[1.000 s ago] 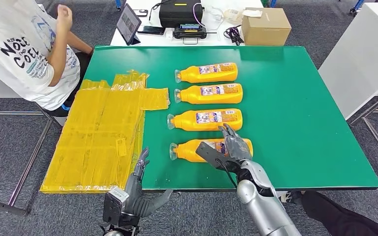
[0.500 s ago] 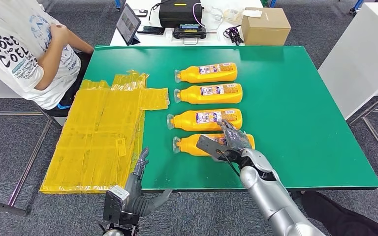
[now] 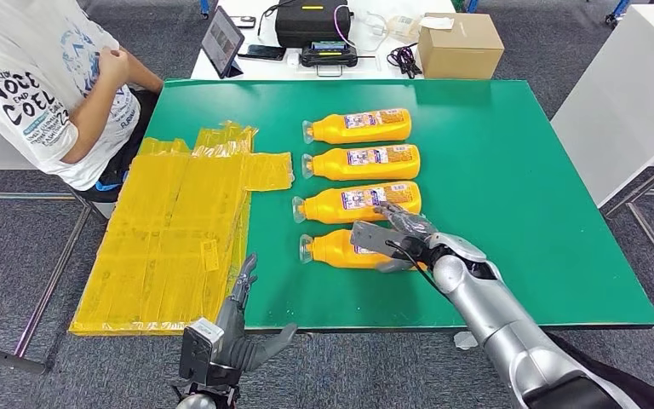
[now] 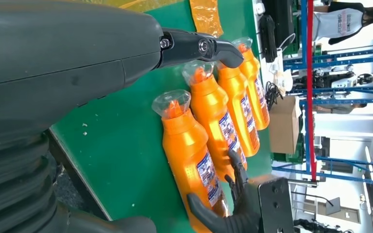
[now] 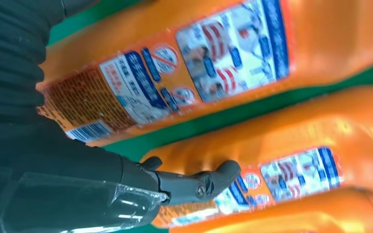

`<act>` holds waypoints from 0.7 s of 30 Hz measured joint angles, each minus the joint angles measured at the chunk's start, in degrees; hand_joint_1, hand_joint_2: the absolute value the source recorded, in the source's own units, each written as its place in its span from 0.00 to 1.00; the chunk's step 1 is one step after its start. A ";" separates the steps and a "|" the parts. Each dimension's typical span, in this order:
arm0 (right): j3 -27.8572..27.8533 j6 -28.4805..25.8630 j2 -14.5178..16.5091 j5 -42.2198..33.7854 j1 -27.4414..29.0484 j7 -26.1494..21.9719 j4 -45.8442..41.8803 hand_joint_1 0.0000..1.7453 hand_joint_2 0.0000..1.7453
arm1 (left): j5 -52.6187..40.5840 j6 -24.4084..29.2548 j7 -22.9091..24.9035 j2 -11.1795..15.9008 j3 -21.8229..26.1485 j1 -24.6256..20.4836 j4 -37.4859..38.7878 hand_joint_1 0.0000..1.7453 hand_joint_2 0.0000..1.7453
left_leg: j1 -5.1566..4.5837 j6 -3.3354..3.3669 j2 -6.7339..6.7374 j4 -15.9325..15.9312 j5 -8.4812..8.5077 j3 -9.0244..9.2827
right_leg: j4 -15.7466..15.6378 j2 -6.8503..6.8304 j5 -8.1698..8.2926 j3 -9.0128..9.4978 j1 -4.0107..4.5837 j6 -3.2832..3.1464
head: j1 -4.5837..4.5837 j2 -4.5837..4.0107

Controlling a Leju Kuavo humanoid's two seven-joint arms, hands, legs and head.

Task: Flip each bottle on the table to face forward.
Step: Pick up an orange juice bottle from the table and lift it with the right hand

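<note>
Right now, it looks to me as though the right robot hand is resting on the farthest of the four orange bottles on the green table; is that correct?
Not quite: the right robot hand is on the nearest orange bottle, not the farthest, as the head view shows. There are indeed four bottles on the green table.

Head view high over the green table (image 3: 519,170); both wrist views close beside its bottles (image 4: 194,155).

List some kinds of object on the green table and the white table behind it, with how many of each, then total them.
Orange bottles: 4
Yellow plastic sheet pile: 1
Cardboard box: 1
Tablet: 1
Black case: 1
Total of these: 8
</note>
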 joint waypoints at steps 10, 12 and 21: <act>9.36 8.44 -6.65 -8.60 -4.39 -0.32 0.82 0.41 1.00 | 1.36 0.49 -0.16 0.00 -0.17 -0.92 1.77 0.00 1.00 | -0.01 0.01 -0.01 0.01 0.01 0.00 | 0.00 0.00 0.02 0.01 -0.01 0.02 | 0.00 0.00; 11.36 9.39 -7.97 -10.04 -5.19 -0.10 0.67 0.47 1.00 | 1.65 0.74 -0.19 0.00 -0.26 -1.02 2.08 0.00 1.00 | -0.02 0.01 -0.01 0.02 0.01 0.00 | 0.00 0.00 0.02 0.01 -0.01 0.02 | -0.01 0.00; 18.29 10.28 -11.99 -13.33 -7.12 1.59 -0.32 0.78 1.00 | 2.67 1.57 -0.19 0.00 -0.64 -1.23 2.98 0.00 1.00 | -0.02 0.01 -0.01 0.03 0.00 0.01 | 0.00 0.00 0.02 0.01 -0.01 0.03 | -0.01 0.00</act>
